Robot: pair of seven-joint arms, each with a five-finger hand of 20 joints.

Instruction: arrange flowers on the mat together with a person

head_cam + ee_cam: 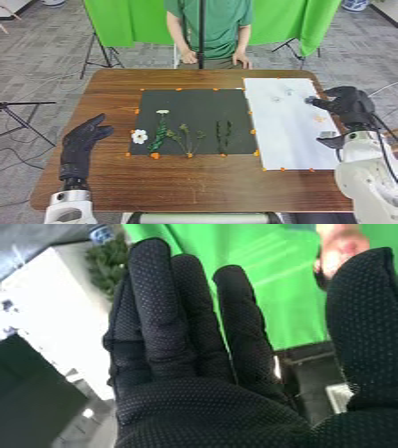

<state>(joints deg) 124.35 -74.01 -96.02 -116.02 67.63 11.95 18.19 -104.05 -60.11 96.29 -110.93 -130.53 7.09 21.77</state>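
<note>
Two white flowers (pixel 139 136), one branching sprig (pixel 187 142) and apparently two dark stems (pixel 228 134) lie on black mat (pixel 195 105); left hand (pixel 78 145) has bent fingers and right hand (pixel 354 107) has straight fingers.

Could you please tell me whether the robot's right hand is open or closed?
Open. In the right wrist view, the right hand has its fingers stretched out straight, with the thumb standing well apart from them.

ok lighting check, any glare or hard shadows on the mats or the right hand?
Head view: white mat very bright, dark mat evenly lit, no hard shadows I can make out. Right wrist view: right hand dark but its dotted texture readable, pale streaks on green backdrop.
</note>
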